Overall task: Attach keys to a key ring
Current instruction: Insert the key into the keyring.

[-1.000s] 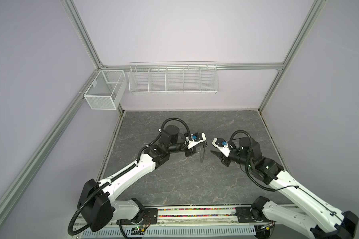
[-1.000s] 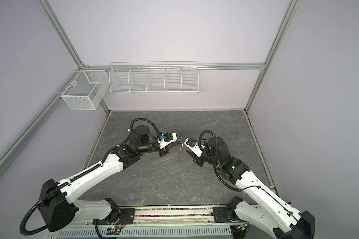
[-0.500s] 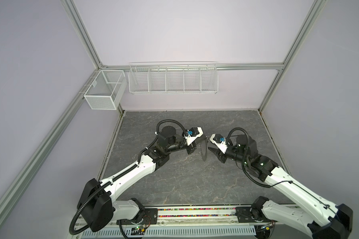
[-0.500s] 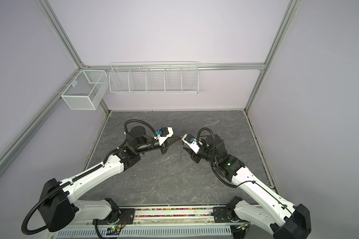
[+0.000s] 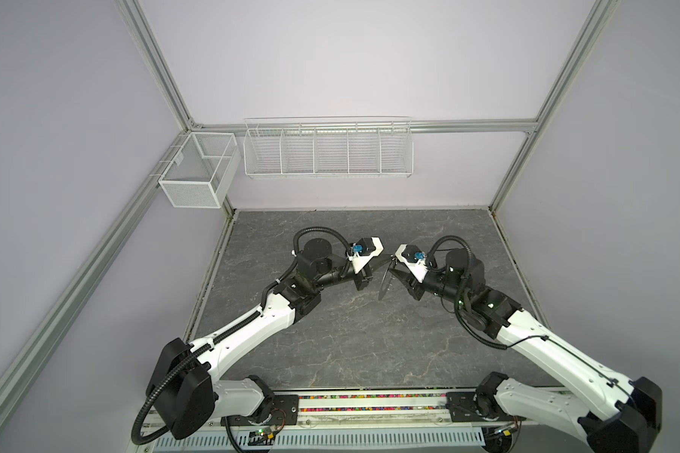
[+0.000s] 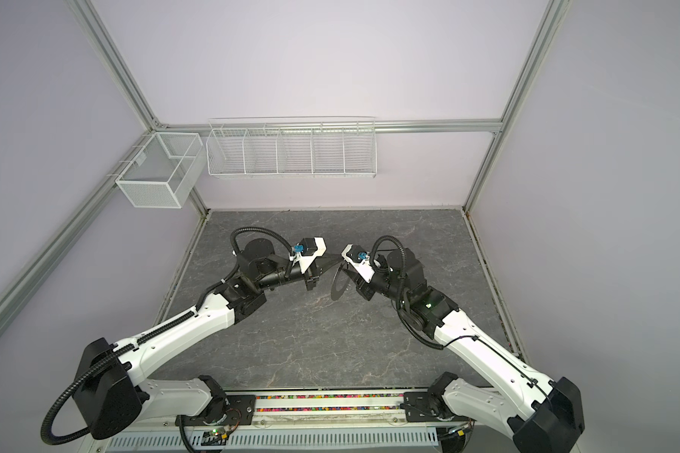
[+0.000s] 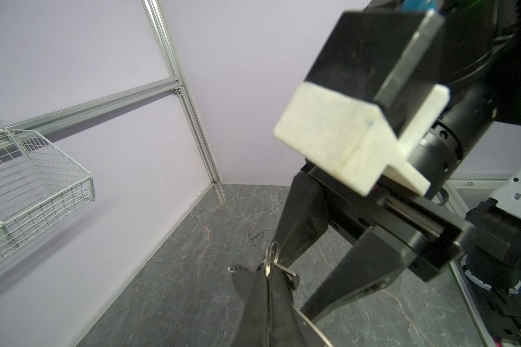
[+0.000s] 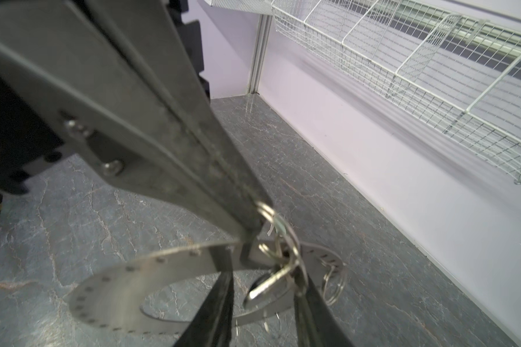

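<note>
Moved: right tool (image 7: pixel 292 288) up to left tool (image 8: pixel 253 231) | left tool pinched shut on ring's small wire loop | right tool half-open around key (image 8: pixel 268 285), grip unclear | ring light, stiff, slick: hold wire loop

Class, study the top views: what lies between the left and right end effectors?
The flat grey metal washer-like key ring, turned on edge. Both top views show it there; the right wrist view shows it close up.
</note>
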Robot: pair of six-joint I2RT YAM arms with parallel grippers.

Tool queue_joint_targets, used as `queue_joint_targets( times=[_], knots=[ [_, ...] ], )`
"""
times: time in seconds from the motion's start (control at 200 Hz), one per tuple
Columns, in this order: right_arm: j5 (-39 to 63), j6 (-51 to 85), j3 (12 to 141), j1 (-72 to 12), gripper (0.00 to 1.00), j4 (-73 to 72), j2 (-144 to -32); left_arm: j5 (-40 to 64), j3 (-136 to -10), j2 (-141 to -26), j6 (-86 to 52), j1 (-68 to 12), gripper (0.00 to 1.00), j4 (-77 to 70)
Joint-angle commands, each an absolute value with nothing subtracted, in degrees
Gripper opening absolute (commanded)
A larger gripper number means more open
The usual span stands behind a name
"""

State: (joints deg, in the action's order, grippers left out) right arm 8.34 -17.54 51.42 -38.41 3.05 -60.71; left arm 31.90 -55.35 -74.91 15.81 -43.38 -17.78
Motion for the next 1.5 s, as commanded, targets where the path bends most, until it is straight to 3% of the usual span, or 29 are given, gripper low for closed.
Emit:
queue_joint_targets(
  times=[0.0, 0.6, 1.154, 1.379, 1.494],
  knots=[
    [7.1, -18.2, 53.7, -39.0, 0.33, 2.3, -61.0, 32.2, -56.5, -75.6, 14.0, -43.0, 0.0, -20.0],
    [-4.8, -21.1, 53.2, -40.5, 0.07, 7.1, -60.0, 27.2, -57.9, -77.2, 8.5, -42.9, 0.0, -24.7],
    [-13.1, -20.3, 53.5, -44.3, 0.07, 3.8, -65.3, 25.0, -57.2, -81.1, 2.5, -42.6, 0.0, -36.8],
    [-12.3, -23.6, 53.8, -44.1, 0.27, 6.9, -62.4, 28.5, -55.2, -80.5, 2.0, -41.3, 0.0, -38.4],
    [0.5, -27.8, 53.6, -41.5, 0.3, 14.4, -57.8, 32.5, -54.0, -79.4, 1.7, -40.1, 0.0, -39.0]
  ],
)
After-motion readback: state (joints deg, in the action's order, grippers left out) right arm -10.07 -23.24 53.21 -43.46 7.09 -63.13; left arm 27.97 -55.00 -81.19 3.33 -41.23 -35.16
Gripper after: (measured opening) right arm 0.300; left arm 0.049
